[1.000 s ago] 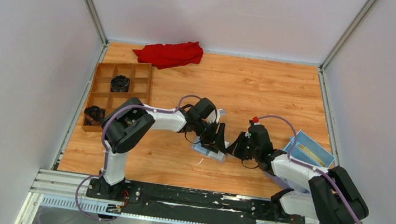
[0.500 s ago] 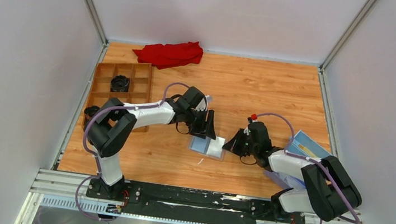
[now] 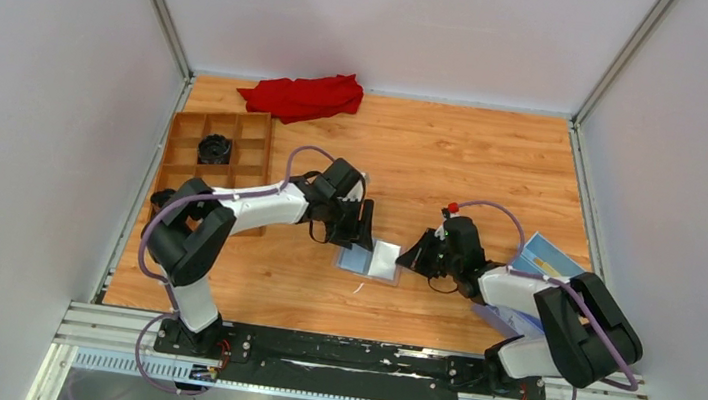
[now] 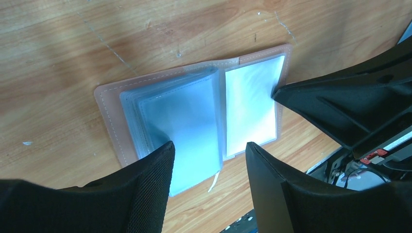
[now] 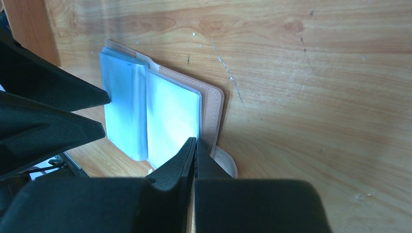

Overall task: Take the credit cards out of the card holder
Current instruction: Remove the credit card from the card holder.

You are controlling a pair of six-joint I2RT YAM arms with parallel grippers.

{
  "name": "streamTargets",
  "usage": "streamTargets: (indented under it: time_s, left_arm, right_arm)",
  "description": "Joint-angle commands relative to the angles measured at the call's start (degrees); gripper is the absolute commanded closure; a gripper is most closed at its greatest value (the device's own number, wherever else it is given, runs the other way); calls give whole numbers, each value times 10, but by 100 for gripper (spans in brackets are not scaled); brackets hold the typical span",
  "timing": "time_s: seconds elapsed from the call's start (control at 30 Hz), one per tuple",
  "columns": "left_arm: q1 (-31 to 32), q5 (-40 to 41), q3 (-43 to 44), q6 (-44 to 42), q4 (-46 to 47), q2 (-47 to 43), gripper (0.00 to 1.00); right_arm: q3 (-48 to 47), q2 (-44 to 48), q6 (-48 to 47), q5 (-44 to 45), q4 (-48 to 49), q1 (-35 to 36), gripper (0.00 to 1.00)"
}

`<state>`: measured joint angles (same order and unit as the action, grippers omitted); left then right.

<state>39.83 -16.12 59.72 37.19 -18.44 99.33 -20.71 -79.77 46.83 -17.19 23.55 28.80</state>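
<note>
Two grippers were crowded right over the card holder (image 3: 370,259) a second ago. Now the left gripper (image 4: 209,145) has slid back toward its own side, and the right gripper (image 5: 195,141) has stayed about where it was. That leaves the holder lying open and flat on the wooden table (image 3: 455,161), between the two of them.

I think the opening part is done and the pulling-out part has not begun, because no credit cards lie out on the wood (none that I can see, anyway). The left gripper's fingers are spread wide and hold nothing, hanging above the left half. The right gripper's fingers are pressed tight together, with their point touching the holder's right edge.

The holder is a flat folding rectangle. Its cover (image 4: 109,116) is tan-pink and soft-looking, with a stitched line near the rim. Inside is a stack of clear plastic sleeves (image 4: 180,116), shiny, pale blue and a bit bulgy. The right page (image 4: 250,109) looks white and smooth. The shine hides whether cards sit inside.
</note>
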Motion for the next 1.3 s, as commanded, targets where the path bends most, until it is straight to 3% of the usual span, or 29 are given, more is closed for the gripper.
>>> streamTargets:
  time_s: [0.0, 0.37, 0.77, 1.27]
  left_arm:
    - [-4, 45, -17, -12, -31, -9, 38]
    - [-4, 88, -33, -7, -29, -37, 40]
    - [12, 45, -46, 13, 26, -38, 43]
    - [69, 11, 8, 27, 37, -52, 44]
  right_arm:
    - [27, -40, -24, 44, -95, -6, 100]
    - [25, -50, -24, 39, -92, -6, 100]
    - [25, -50, -22, 37, -92, -6, 100]
    - [27, -49, -21, 37, -92, -6, 100]
